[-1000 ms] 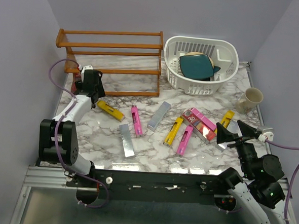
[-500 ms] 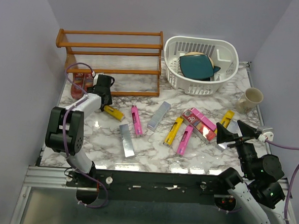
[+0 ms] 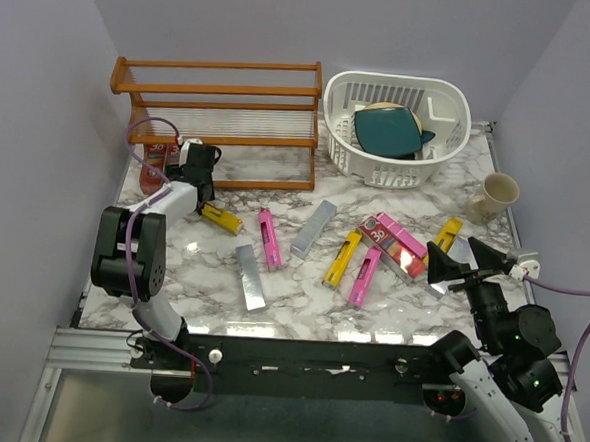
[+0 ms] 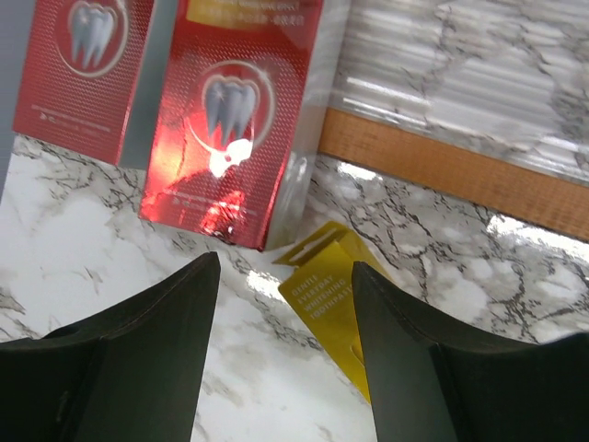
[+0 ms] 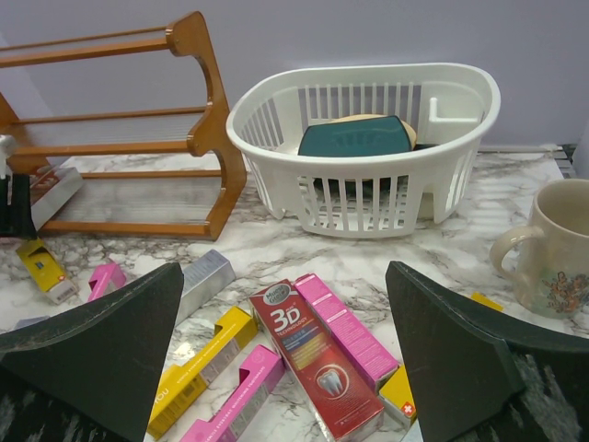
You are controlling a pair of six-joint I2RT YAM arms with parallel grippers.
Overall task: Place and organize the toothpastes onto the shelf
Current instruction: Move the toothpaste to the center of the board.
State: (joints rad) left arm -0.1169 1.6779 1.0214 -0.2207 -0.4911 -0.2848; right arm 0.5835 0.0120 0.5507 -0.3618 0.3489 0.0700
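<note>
Left wrist view: the left gripper (image 4: 285, 269) hangs spread and empty over the marble table (image 4: 101, 244), a yellow toothpaste (image 4: 336, 304) just ahead toward its right finger, long axis slanting near-right, close to the shelf (image 3: 218, 91) at its left end. Right gripper (image 3: 461, 259), spread too, is well apart.

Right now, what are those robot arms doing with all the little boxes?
They are tidying toothpaste cartons onto the orange-brown wooden shelf. The left arm's fingers are open and empty, hovering over a yellow carton beside two red cartons at the shelf's left end. The right arm's fingers are wide open, holding nothing. The other cartons lie on the marble table.
</note>
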